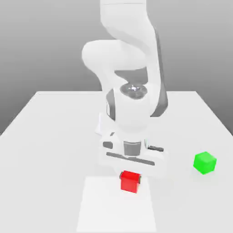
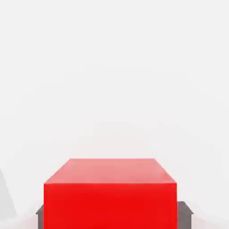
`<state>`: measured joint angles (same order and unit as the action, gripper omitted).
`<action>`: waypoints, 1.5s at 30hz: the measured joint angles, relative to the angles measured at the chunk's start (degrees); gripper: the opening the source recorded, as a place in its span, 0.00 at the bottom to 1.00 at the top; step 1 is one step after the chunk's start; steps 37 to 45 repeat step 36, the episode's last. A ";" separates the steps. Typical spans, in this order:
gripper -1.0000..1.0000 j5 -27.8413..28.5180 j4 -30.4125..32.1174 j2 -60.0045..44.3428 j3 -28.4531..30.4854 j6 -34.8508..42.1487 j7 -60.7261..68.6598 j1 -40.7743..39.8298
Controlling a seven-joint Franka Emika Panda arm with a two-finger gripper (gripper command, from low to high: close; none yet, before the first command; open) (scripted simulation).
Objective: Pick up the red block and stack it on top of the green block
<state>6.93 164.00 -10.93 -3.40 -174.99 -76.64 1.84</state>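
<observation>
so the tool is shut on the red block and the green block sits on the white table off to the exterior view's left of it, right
One thing is wrong: the small green cube sits to the exterior view's right of the small red cube, not its left, as the exterior view shows. The rest holds: the tool is shut on the red cube, and the green cube rests on the white table.

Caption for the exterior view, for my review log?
Arm bent low over the table, gripper shut on the red block; green block apart toward the exterior view's right.

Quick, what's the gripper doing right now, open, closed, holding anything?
Gripper: closed on the red block, a finger against each side.
</observation>
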 joint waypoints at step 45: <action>1.00 1.64 -6.34 4.51 -17.74 11.45 12.08 26.46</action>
